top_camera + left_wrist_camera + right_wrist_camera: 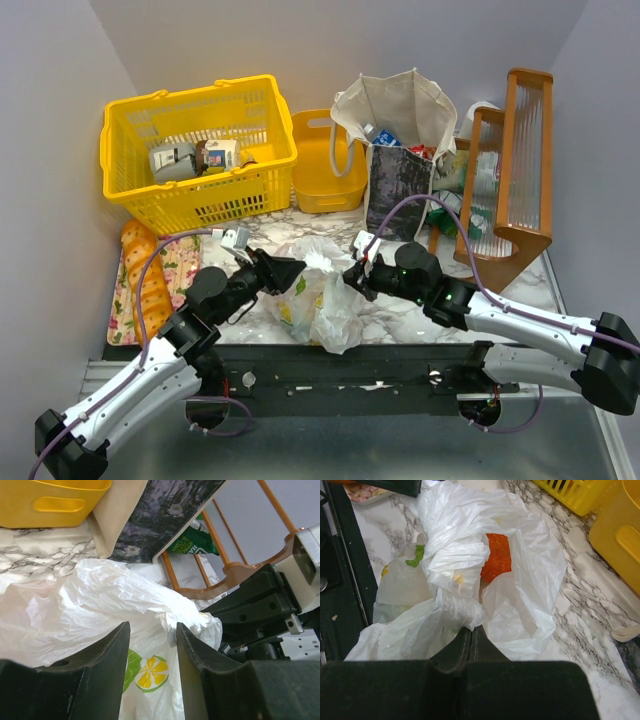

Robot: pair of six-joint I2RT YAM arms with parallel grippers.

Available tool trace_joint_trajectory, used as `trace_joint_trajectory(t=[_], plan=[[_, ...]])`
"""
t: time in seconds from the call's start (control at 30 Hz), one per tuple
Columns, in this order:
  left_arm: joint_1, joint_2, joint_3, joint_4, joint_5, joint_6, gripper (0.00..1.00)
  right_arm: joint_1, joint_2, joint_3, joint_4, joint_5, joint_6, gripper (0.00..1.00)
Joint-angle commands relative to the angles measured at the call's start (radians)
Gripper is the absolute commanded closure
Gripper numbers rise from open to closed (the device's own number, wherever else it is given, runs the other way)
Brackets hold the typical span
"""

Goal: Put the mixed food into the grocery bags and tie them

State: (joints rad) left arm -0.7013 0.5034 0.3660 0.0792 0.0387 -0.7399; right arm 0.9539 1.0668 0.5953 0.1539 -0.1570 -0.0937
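Note:
The thin white plastic bag with lemon prints lies bunched on the marble table between both arms. My right gripper is shut on a twisted fold of the plastic bag, and a flat orange-red item shows through a gap in the bag. My left gripper is open at the bag's left side; bag film shows in the gap between its fingers, not pinched. The beige canvas tote stands upright behind, with a bottle and packets inside. A green snack packet lies by the rack.
A yellow basket with cartons stands at the back left, a yellow tub beside it. A wooden rack stands at the right. Bread loaves lie on a floral tray at the left edge.

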Motion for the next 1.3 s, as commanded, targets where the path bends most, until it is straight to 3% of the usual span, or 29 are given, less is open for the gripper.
trace_joint_trajectory(t=[0.0, 0.27, 0.37, 0.4, 0.5, 0.87, 1.27], plan=[[0.006, 0.012, -0.028, 0.089, 0.041, -0.038, 0.5, -0.001, -0.002, 0.009, -0.02, 0.008, 0.009, 0.99], [0.008, 0.021, -0.07, 0.185, 0.075, -0.078, 0.6, 0.0, 0.007, 0.011, -0.025, 0.008, 0.011, 0.99], [0.008, 0.024, -0.078, 0.217, 0.095, -0.081, 0.71, -0.001, 0.012, 0.011, -0.025, 0.011, 0.009, 0.99], [0.008, 0.021, -0.082, 0.228, 0.098, -0.082, 0.83, 0.0, 0.01, 0.011, -0.025, 0.013, 0.009, 0.99], [0.01, 0.009, -0.104, 0.266, 0.104, -0.099, 1.0, -0.001, 0.01, 0.011, -0.025, 0.03, 0.015, 0.99], [0.017, -0.172, -0.079, -0.047, -0.103, -0.029, 1.0, 0.0, -0.113, 0.021, -0.151, 0.307, 0.019, 0.99], [0.022, -0.144, -0.035, -0.149, -0.17, 0.023, 1.0, -0.001, -0.162, 0.0, -0.208, 0.559, 0.018, 0.99]])
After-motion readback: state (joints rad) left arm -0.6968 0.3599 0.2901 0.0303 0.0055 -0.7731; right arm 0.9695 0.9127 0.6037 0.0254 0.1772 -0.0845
